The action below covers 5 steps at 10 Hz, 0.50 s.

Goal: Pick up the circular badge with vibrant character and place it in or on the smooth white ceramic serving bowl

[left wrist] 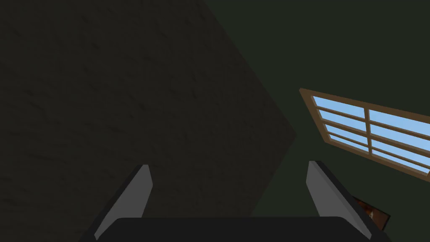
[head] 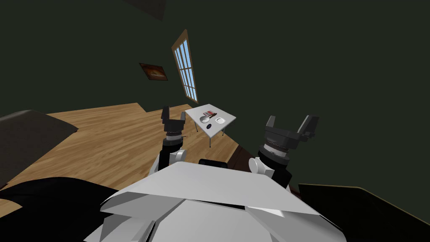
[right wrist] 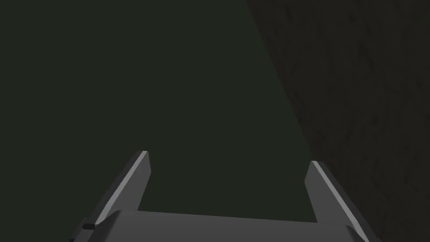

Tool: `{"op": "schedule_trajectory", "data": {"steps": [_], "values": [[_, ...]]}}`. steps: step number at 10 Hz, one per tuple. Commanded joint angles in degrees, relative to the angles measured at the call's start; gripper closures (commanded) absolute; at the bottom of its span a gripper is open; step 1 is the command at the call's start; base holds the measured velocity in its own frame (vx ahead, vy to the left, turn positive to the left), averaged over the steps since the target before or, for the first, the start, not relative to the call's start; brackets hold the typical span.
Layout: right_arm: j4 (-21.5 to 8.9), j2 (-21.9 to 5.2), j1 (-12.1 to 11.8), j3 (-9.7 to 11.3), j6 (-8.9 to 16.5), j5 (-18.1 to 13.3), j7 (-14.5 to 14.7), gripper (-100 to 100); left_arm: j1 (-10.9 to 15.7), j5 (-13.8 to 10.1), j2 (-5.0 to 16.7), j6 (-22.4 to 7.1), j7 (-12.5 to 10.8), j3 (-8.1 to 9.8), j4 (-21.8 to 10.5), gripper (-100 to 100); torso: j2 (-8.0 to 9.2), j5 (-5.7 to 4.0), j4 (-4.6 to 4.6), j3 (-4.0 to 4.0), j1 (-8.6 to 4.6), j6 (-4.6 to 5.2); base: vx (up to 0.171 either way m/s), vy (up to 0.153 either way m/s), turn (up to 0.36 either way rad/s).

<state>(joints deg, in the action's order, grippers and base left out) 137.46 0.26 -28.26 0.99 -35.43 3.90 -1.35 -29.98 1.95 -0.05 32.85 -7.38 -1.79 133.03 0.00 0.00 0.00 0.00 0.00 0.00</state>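
Note:
A small white table [head: 226, 115] stands far ahead by the wall. On it sits a white bowl [head: 204, 119]. Close to the table's near edge lies a small dark round thing [head: 208, 126], likely the badge; its face is too small to read. My left gripper [head: 174, 113] is raised in front of me, short of the table, open and empty, as the left wrist view confirms for that left gripper [left wrist: 230, 164]. My right gripper [head: 290, 122] is held up to the right of the table, also open with nothing in it; the right wrist view shows that right gripper [right wrist: 229, 156] with its fingers spread.
A small white dish [head: 219, 120] and a red and dark object [head: 209, 113] share the table. Wooden floor [head: 109, 134] stretches between me and the table. A dark sofa-like shape [head: 29, 134] lies at the left and dark furniture [head: 369, 210] at the lower right. A window [head: 184, 69] is behind the table.

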Motion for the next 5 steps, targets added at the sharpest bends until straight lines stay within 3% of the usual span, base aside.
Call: {"op": "schedule_trajectory", "data": {"steps": [1,5], "values": [[0.0,0.0,0.0,0.0,0.0,0.0,0.0,0,0.3,0.3,2.2,0.0,0.6,-0.12,-0.7,-100,0.00,0.00,0.00,0.00,0.00,0.00,0.000,0.000,0.000],[0.0,0.0,0.0,0.0,0.0,0.0,0.0,0,2.3,1.7,7.0,0.2,4.0,-0.84,-4.8,-100,-0.07,0.02,-0.02,-0.04,0.10,0.00,0.015,0.020,-0.011]]}}
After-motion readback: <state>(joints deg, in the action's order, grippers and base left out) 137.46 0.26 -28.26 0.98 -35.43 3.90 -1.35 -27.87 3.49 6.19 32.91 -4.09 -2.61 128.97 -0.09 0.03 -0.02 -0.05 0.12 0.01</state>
